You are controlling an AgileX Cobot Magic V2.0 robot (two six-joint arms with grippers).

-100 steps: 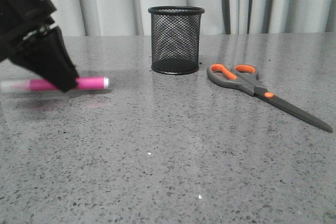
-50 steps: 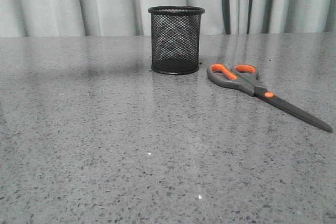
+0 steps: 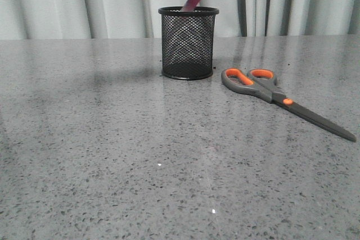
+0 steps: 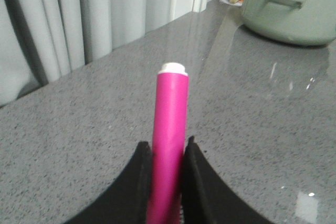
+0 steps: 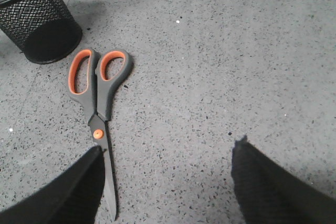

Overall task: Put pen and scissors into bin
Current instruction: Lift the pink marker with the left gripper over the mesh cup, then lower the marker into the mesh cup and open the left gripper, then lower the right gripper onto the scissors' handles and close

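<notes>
One pen [image 4: 169, 145], a thick bright pink barrel with a small white end, is clamped between the left gripper [image 4: 167, 182] fingers and slants down over the black wire-mesh bin [image 3: 188, 43], at the table's [image 3: 112, 155] far middle. One pair of scissors [image 3: 270, 95], grey with orange-lined loops, lies flat just right of the bin. The right gripper [image 5: 168, 182] waits off to the right, spread wide, holding nothing
</notes>
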